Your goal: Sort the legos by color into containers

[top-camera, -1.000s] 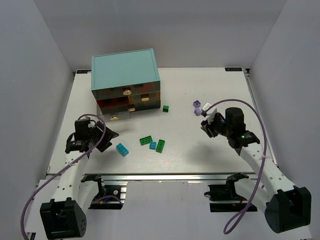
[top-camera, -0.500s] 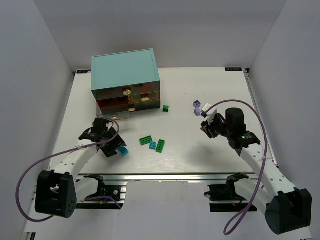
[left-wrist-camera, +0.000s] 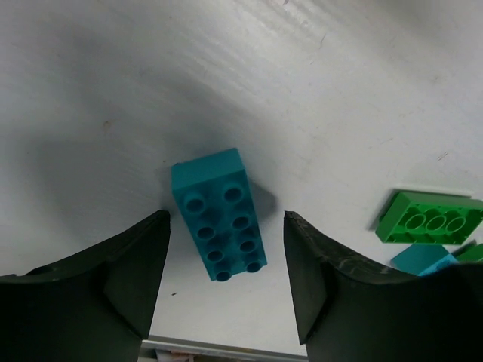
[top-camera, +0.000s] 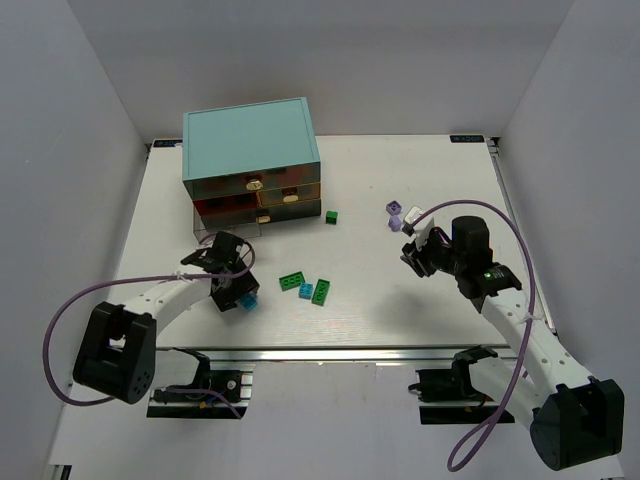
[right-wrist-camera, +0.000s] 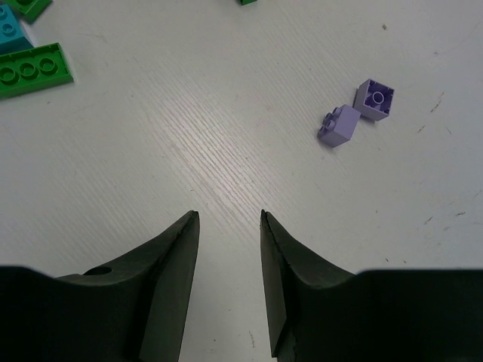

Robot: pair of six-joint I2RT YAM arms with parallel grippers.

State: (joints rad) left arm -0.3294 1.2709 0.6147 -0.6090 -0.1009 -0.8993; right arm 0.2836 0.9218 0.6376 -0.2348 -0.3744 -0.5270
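A cyan-blue brick point(top-camera: 247, 300) lies studs-up on the table, and my left gripper point(top-camera: 235, 285) hovers over it. In the left wrist view the brick point(left-wrist-camera: 219, 215) sits between my open fingers point(left-wrist-camera: 226, 220), touching neither. Two green bricks point(top-camera: 292, 281) point(top-camera: 322, 290) and a small cyan one point(top-camera: 306, 291) lie just to the right. A dark green piece point(top-camera: 331, 217) sits by the teal cabinet point(top-camera: 250, 140), whose drawers point(top-camera: 260, 195) face me. Lavender pieces point(top-camera: 394, 208) point(right-wrist-camera: 338, 125) lie ahead of my right gripper point(top-camera: 415, 250), which is open and empty point(right-wrist-camera: 229, 215).
The cabinet's bottom left drawer point(top-camera: 225, 232) is pulled out, just behind my left gripper. The table's front rail point(top-camera: 320, 352) runs close in front of the cyan brick. White walls enclose the table.
My left arm has swung right from the table's left side and now sits over the cyan-blue brick. The right arm has not moved.
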